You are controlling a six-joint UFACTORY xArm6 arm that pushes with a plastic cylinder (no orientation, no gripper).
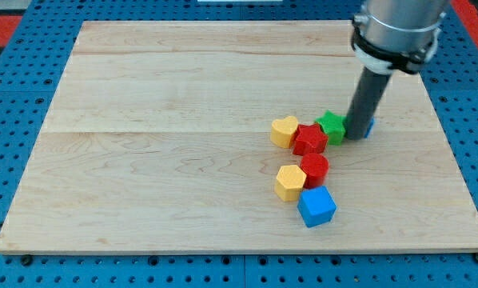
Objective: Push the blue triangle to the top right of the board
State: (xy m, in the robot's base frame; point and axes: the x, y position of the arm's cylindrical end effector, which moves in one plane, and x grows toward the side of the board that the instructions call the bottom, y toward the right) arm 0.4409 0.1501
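My tip [356,134] is a bare rod with nothing that spreads or pinches; it stands on the board [183,96] touching the blue triangle [368,128], which peeks out just past it on the view's right, mostly hidden behind the rod. Just to the view's left sits the green star [332,126], then the red star [310,140] and the yellow heart [284,130], packed close. Below them lie the red cylinder [314,170], the yellow hexagon [290,182] and the blue cube [316,206]. Bare wood runs from the triangle up to the top edge and across to the right edge.
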